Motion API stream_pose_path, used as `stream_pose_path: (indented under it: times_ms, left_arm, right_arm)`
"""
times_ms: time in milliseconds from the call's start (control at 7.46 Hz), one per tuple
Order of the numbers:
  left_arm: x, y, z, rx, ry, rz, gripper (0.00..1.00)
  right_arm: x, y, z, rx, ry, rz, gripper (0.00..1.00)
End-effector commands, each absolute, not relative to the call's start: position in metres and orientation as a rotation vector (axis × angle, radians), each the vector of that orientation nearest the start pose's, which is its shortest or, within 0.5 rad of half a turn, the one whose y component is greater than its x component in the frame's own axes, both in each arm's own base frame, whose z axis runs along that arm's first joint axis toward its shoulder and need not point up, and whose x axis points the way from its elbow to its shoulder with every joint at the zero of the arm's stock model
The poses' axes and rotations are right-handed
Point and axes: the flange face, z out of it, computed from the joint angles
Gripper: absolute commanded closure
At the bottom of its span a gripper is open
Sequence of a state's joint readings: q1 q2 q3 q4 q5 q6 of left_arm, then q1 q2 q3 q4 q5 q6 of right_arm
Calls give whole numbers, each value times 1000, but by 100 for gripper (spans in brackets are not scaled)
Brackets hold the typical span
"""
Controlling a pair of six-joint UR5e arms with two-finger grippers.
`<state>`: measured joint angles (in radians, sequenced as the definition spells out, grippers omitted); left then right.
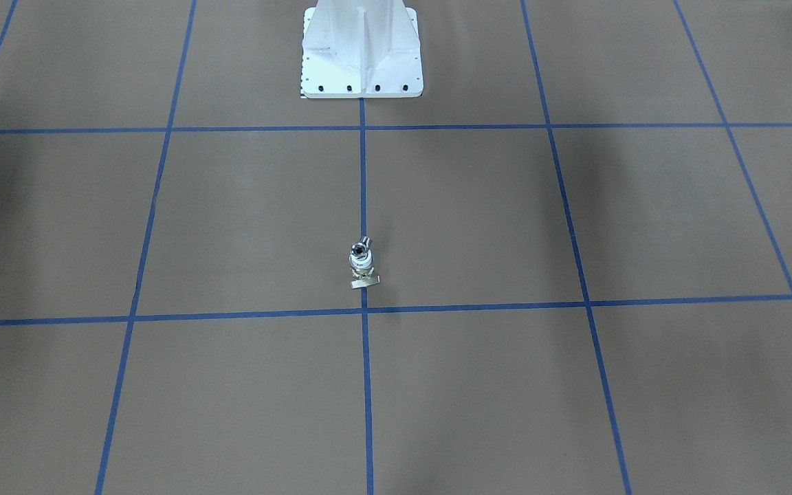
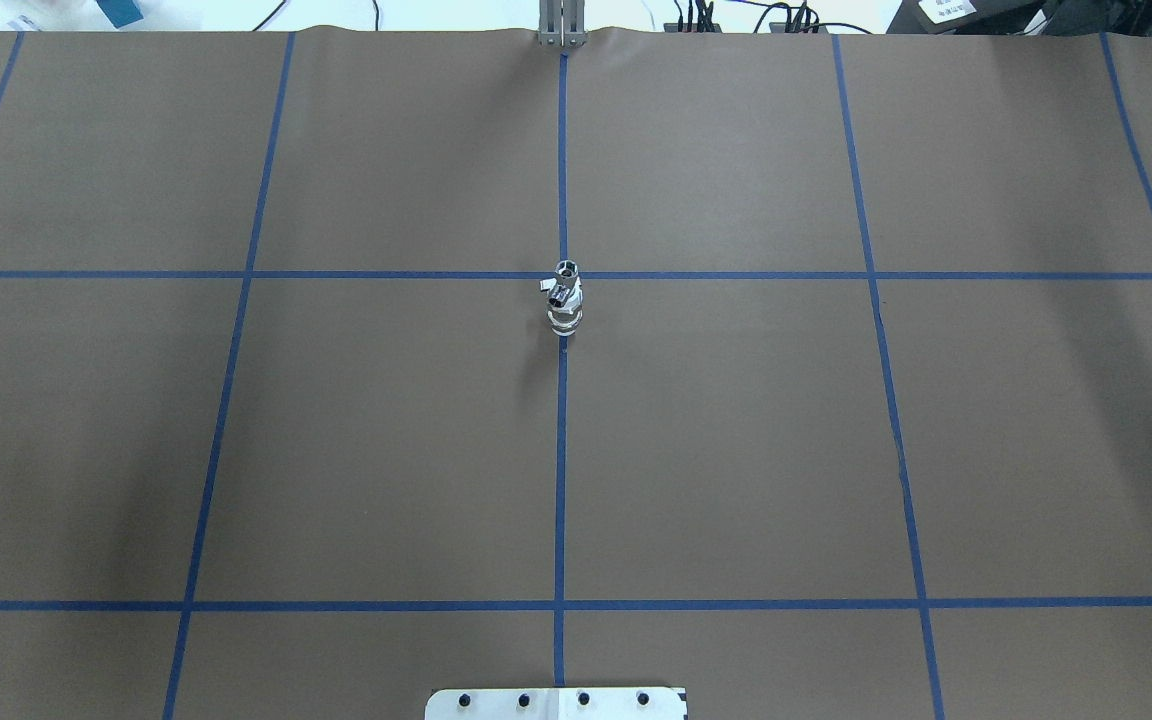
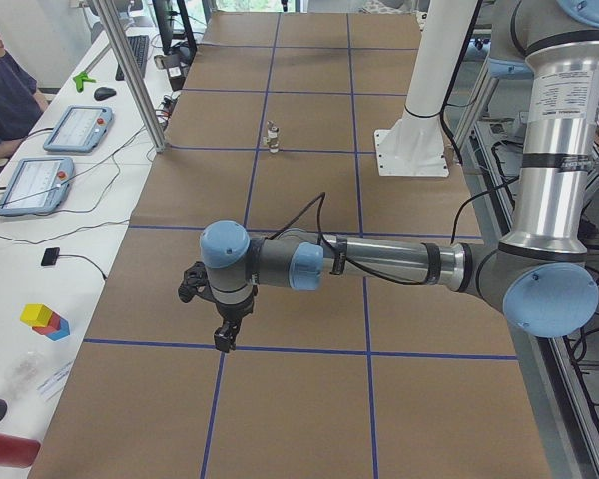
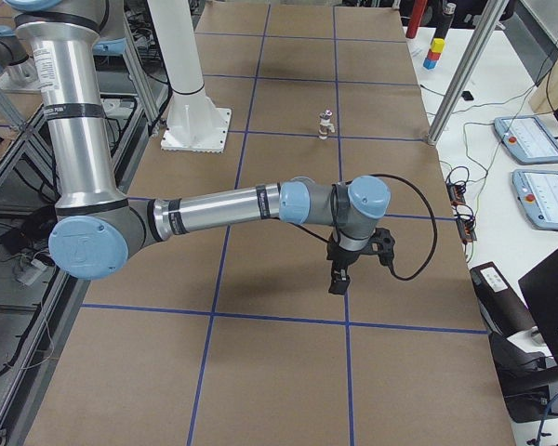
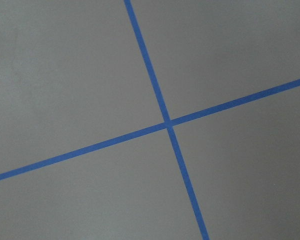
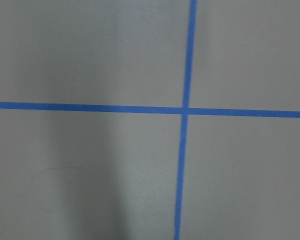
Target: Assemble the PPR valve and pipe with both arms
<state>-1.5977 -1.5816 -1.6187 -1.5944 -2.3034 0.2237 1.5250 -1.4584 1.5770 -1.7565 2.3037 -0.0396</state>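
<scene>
The PPR valve (image 1: 361, 262), a tiny white stub with a flat metal tab at its foot, stands on the centre tape line of the table. The pipe (image 1: 359, 247), a shiny silver piece with a dark round opening, sits directly on top of it, touching. The pair also shows in the overhead view (image 2: 564, 300) and in both side views (image 3: 272, 137) (image 4: 326, 124). My left gripper (image 3: 222, 344) hangs over a tape crossing far from them. My right gripper (image 4: 337, 286) hangs over another crossing. Both are open. Both wrist views show only brown paper and blue tape.
The big white bolted pedestal (image 1: 361, 62) stands at the robot's side of the table. An aluminium post (image 3: 130, 70) rises at the far edge. A seated operator (image 3: 0, 90), tablets and coloured blocks (image 3: 45, 319) are beside the table.
</scene>
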Motion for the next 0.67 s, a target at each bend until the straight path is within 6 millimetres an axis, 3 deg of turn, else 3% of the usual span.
stream_pose_path:
  times_ms: [0, 268, 536]
  left_arm:
    - [-87, -488, 633, 183, 752, 200, 0]
    - [-86, -488, 635, 171, 748, 190, 0]
    - [-85, -488, 637, 165, 744, 190, 0]
  right_arm:
    - [48, -512, 650, -86, -728, -65, 0]
    - [49, -502, 662, -113, -726, -46, 0]
    - [57, -502, 662, -95, -725, -33, 0]
